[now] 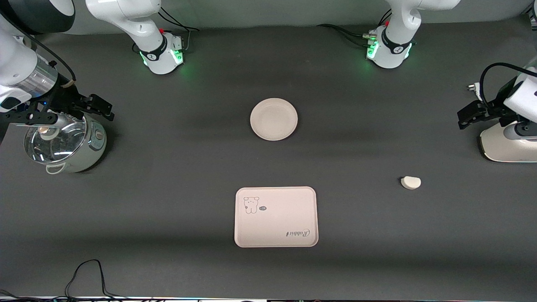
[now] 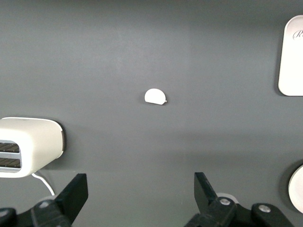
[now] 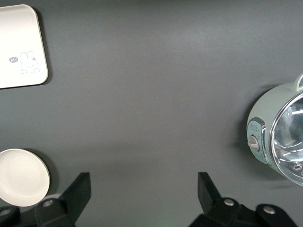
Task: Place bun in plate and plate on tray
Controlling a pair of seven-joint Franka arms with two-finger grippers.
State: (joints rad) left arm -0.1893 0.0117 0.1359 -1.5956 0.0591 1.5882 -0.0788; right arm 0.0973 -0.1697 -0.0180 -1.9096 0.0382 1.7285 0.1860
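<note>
Nothing was done yet. The bun lay on the bench at right of the frame; the plate at centre and the tray below it were both empty. Left hand and right hand waited, spread, at the frame's edges.

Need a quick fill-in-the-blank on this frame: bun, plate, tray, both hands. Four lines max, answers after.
1. The bun lies on the bare ____, apart from the plate.
2. The tray is ____ to the front camera than the plate.
3. The plate holds ____.
4. The left hand and the right hand are both ____, holding nothing.

Answers: table; nearer; nothing; open
</note>
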